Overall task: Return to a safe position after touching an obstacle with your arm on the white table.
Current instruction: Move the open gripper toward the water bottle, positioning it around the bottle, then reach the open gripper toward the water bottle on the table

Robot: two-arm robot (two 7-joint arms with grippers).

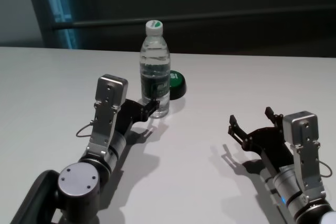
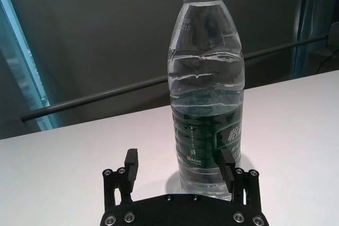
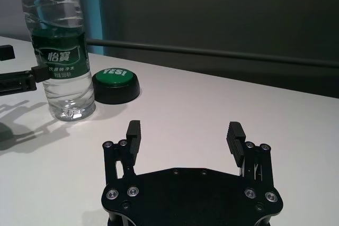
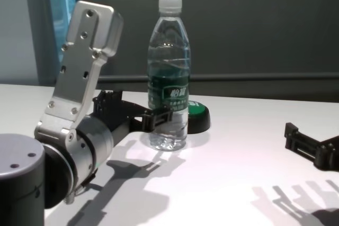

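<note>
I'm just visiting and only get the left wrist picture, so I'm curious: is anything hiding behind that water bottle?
Observer: Yes. The head view shows a green button on a black base, close behind the bottle, towards the robot's right.
Visitor: Is there a second arm somewhere?
Observer: Yes. The right gripper is open and holds nothing. It is over the white table, well off to the bottle's right and apart from it.
</note>
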